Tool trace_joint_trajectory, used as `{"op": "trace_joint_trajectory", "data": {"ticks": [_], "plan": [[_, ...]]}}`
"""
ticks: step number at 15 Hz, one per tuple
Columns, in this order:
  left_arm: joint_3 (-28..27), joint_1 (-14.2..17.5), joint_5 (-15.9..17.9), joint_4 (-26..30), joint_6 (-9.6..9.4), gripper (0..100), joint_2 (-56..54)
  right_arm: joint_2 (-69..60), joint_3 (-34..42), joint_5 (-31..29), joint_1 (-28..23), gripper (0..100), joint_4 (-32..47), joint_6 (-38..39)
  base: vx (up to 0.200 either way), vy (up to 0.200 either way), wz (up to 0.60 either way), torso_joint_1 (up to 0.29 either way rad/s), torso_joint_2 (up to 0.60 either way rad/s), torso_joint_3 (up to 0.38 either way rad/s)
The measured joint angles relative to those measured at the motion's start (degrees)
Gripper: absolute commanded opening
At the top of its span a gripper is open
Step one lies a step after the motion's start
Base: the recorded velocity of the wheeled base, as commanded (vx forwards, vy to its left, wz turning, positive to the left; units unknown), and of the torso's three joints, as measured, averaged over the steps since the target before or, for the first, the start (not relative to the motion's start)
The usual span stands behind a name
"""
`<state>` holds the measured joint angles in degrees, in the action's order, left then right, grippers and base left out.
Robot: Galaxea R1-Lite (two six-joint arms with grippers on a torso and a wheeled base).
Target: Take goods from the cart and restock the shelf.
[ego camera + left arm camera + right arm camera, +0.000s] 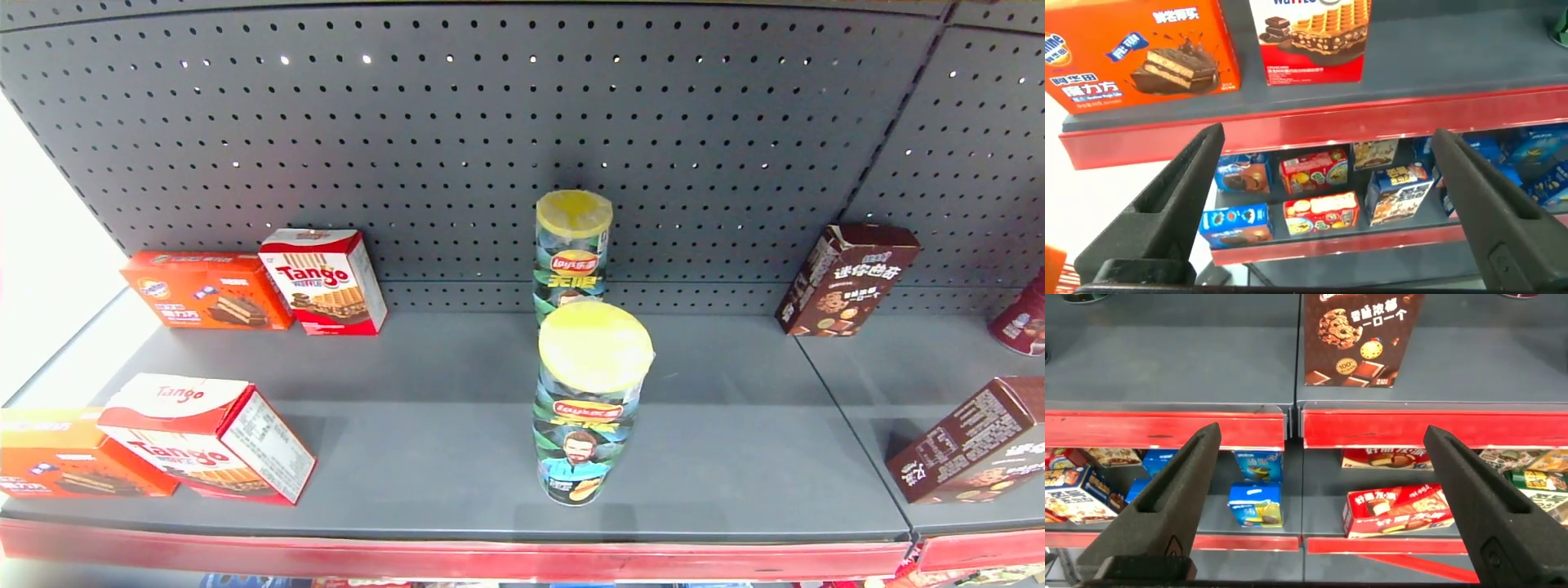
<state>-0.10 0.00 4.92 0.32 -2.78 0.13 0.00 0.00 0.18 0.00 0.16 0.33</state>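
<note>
Two chip cans upright mid-shelf [457,441]: front can [592,408] near the red lip, back can [573,245] by the pegboard. Left pincer [1327,135] and right pincer [1321,431] both apart, holding nothing, low before the shelf's front edge. Risk: the tall, narrow front can likely tips if an arm brushes it bringing stock in. Orange box [65,457] and red can [1024,322] are cut off at the edges; lower-shelf packs [1319,192] sit partly behind the fingers.

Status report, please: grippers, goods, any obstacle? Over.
Left gripper open, empty. Right gripper open, empty. Two chip cans upright on shelf; boxes at both sides.
</note>
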Motion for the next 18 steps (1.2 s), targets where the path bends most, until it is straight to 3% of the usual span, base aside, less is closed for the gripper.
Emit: {"op": "trace_joint_trajectory", "data": {"ticks": [11,13,18], "plan": [[0.0,0.0,-0.2,0.0,-0.63,100,-0.1,0.0,0.0,0.1,0.0,100,0.0,-0.1,-0.018,0.000,0.00,0.000,0.00,0.000],[0.0,0.0,-0.9,0.0,0.82,100,-0.1,0.0,0.0,0.1,0.1,100,0.0,-0.1,0.000,0.000,0.00,0.000,0.00,0.000],[0.0,0.0,-1.0,-0.1,1.01,100,-0.1,0.0,0.0,0.1,0.0,100,0.0,-0.1,0.000,0.000,0.00,0.000,0.00,0.000]]}}
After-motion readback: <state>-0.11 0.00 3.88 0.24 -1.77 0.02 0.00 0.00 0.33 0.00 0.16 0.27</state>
